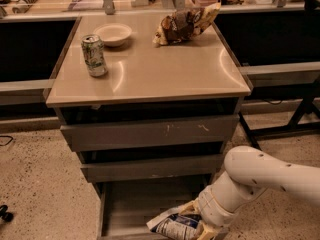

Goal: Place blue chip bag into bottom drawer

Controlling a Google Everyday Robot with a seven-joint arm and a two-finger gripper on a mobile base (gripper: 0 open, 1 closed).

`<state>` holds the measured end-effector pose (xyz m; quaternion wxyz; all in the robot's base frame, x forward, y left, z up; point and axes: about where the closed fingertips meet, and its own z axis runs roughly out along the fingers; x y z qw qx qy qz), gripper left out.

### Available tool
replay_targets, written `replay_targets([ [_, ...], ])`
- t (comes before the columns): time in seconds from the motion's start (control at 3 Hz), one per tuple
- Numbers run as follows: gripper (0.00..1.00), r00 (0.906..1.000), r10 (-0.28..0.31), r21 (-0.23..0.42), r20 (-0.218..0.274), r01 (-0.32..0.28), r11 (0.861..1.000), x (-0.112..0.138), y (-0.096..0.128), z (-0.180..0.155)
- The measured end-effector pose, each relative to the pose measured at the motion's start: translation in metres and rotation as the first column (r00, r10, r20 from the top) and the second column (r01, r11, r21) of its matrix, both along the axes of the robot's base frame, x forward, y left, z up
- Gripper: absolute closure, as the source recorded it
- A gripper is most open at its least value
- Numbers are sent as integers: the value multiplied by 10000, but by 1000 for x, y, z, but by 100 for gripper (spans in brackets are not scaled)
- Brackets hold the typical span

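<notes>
One gripper [198,220], one blue bag [171,227], seemingly in drawer [131,203]

Gripper [197,222], low at the bottom edge over the open bottom drawer [135,204], clamps the right end of the blue chip bag [172,226]. The gripper's underside and the bag's lower edge are cut off by the frame. The drawer's front lies below the frame, and bag and arm [260,176] cover its right floor. The arm runs off the right edge. The bag's print is too small to read, as is the label on the soda can [94,55]. A dark floor object [4,214] is clipped at the left edge.
</notes>
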<state>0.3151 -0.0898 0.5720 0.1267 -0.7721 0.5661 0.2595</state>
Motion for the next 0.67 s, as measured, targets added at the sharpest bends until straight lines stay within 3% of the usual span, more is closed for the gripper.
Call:
replay_targets([
  [0.33, 100, 10000, -14, 68, 68, 14, 10000, 7, -4, -30],
  [0.67, 100, 9923, 264, 524, 1208, -330, 9981, 43, -4, -93],
])
